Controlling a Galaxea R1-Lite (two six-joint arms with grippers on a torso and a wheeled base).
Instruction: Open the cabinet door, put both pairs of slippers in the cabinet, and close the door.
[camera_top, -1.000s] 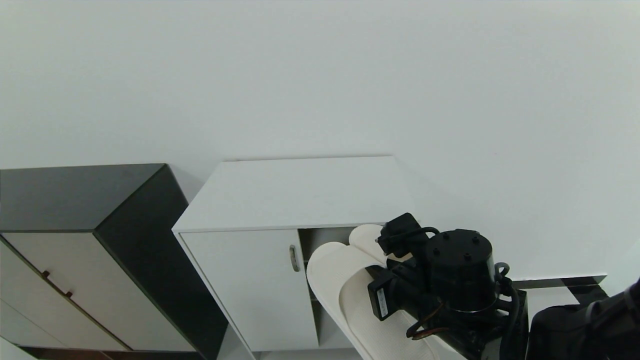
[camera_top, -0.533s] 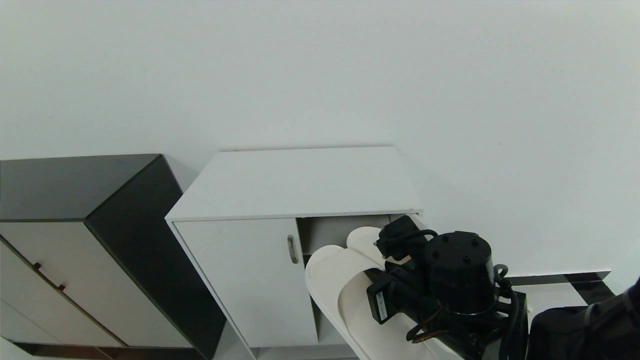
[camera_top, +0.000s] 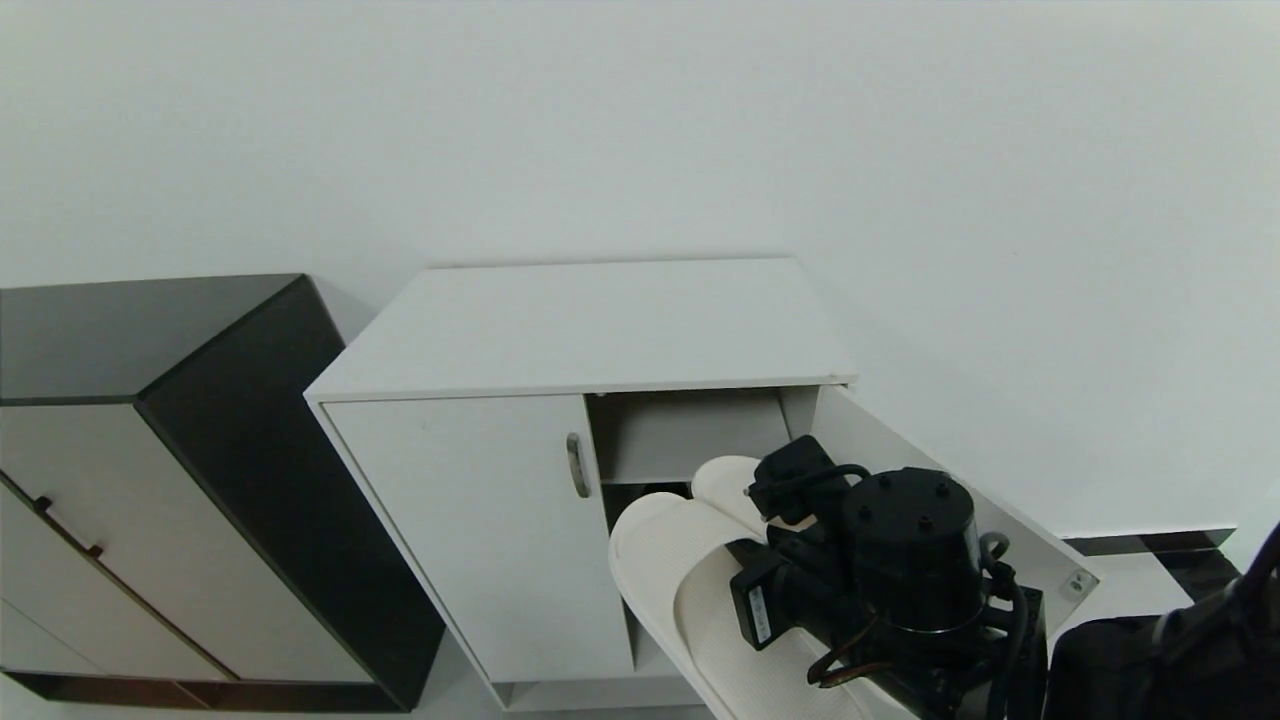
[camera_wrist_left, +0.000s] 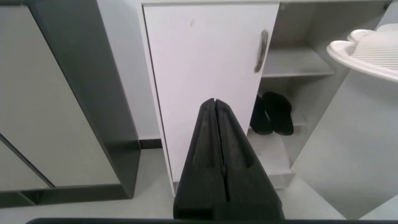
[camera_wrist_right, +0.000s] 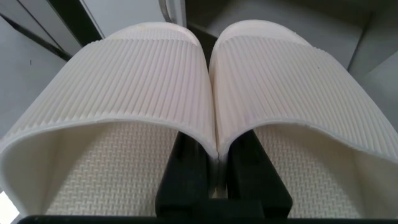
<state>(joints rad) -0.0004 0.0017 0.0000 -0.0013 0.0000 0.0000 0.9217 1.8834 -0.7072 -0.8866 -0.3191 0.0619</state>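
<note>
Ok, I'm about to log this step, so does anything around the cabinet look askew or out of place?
Nothing stands out. The black slippers sit side by side on a shelf in the cabinet, its right door stands open, and the right tool grips the white slippers together before the opening.

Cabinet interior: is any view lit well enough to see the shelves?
Left wrist view: yes, the white cabinet's open compartment is evenly lit, and the black slippers on a shelf stand out. Head view: the space under the upper shelf lies in shadow, partly behind the cream ribbed slippers. Right wrist view: those slippers block it.
</note>
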